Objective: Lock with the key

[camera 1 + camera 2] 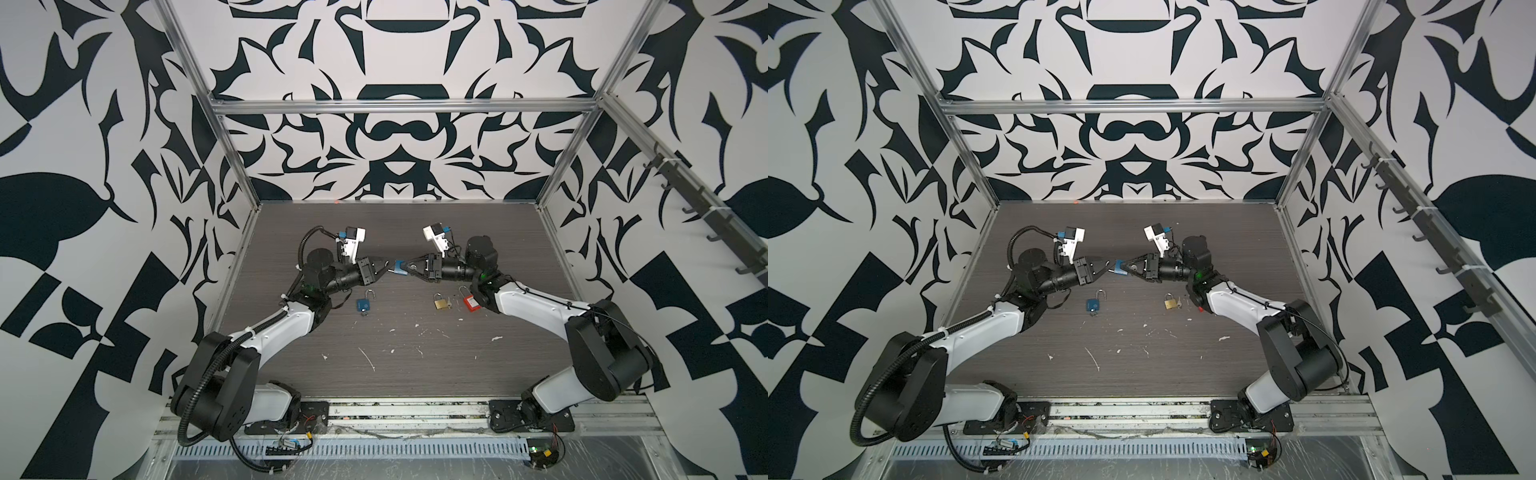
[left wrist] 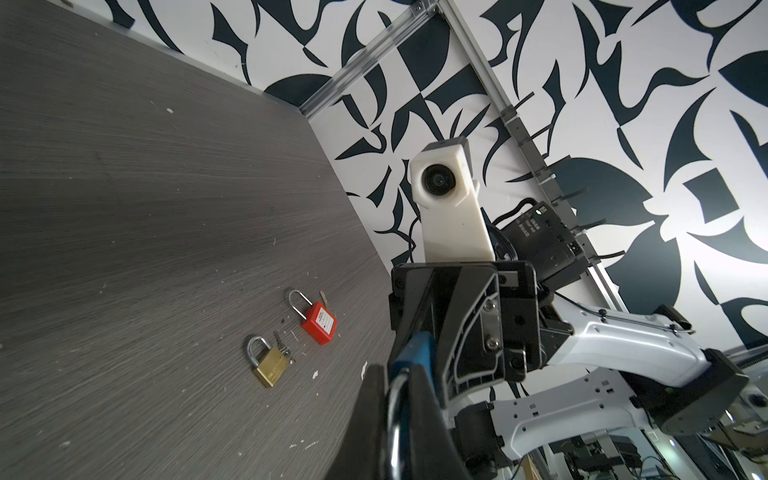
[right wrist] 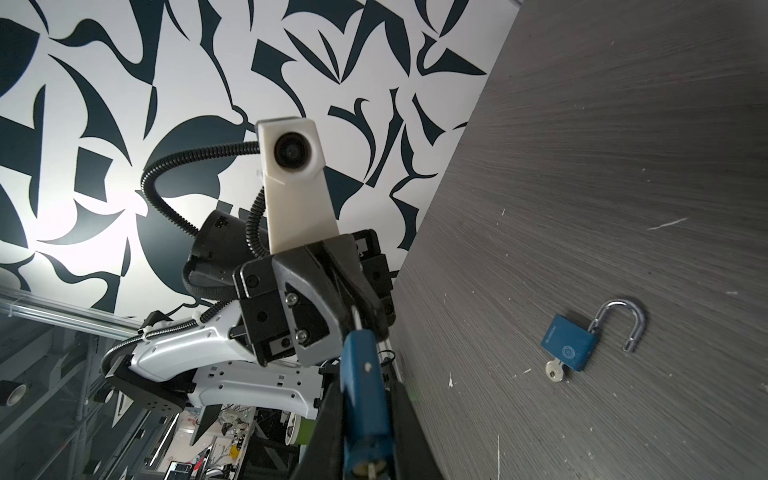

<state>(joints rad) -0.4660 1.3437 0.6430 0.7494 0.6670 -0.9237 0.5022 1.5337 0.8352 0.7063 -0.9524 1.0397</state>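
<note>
While both arms meet over the middle of the dark grey wood-grain table, the items run left to right as follows.

Left tool: clenched on the silver shackle of a blue box-shaped padlock, held up off the table.

Blue box-shaped padlock: sits between the two tools, shackle end toward the left one, body toward the right one.

Right tool: clamped on the padlock's blue body, which sits between its fingers.

Dark blue padlock: lies flat on the table below the left tool, well apart from it, shackle swung open, silver key in its base.

Brass padlock: flat on the table, shackle closed, small keys just beside it.

Red plastic padlock: flat, just beside the right arm.
</note>
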